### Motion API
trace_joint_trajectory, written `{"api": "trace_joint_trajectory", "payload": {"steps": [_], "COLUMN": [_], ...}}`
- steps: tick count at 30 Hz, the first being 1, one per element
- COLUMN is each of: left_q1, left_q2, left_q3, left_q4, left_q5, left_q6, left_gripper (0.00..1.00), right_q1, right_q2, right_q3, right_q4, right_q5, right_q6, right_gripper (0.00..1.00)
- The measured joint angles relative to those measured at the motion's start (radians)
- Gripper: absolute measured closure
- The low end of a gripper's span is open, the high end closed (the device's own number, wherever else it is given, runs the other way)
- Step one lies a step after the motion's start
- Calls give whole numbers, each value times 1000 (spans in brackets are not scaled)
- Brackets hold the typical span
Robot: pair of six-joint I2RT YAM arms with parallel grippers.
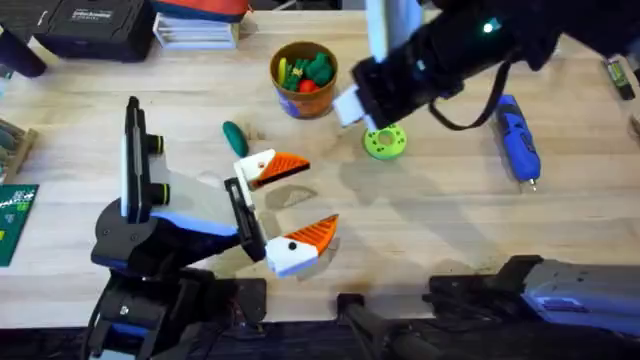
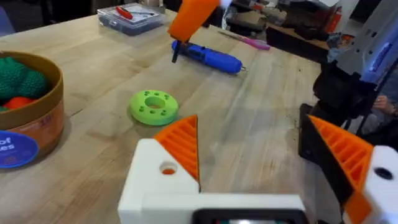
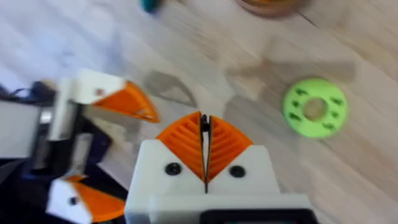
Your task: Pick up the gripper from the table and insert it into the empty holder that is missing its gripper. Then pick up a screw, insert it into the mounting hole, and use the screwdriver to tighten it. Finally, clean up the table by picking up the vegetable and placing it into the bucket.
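1. While the left tool [image 1: 290,215] rests low over the wooden counter [image 1: 440,220], its two white fingers w/ orange tips are spread wide apart, nothing between them.
2. Right tool [image 3: 205,152] hangs above the counter near the green disc [image 1: 384,141]; its orange pads are pressed together, a small dark screw pinched between their tips.
3. The vegetable [image 1: 235,137], dark green, lies on the counter btw. the bucket and the left tool's upper finger, apart from both.
4. The bucket [image 1: 304,77] stands upright toward the far side, w/ green, red and yellow toy produce inside.
5. The screwdriver [image 1: 517,138], blue handle, lies flat at the right side, well apart from the disc.
6. Loose orange gripper: cannot tell where.
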Motion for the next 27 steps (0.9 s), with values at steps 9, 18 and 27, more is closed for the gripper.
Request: {"api": "trace_joint_trajectory", "payload": {"steps": [9,18,27], "left_q1": [0,0,0], "left_q2": [0,0,0], "left_q3": [0,0,0], "left_q4": [0,0,0], "left_q5": [0,0,0], "left_q6": [0,0,0], "left_gripper": [15,15,15], "right_q1": [143,198,215], "right_q2": [11,109,119], "right_q3": [40,41,41], "right_q4": [141,196,198], "right_q5": [-93,-152,-162], "right_q6": [5,22,23], "right_gripper": [997,997,997]}}
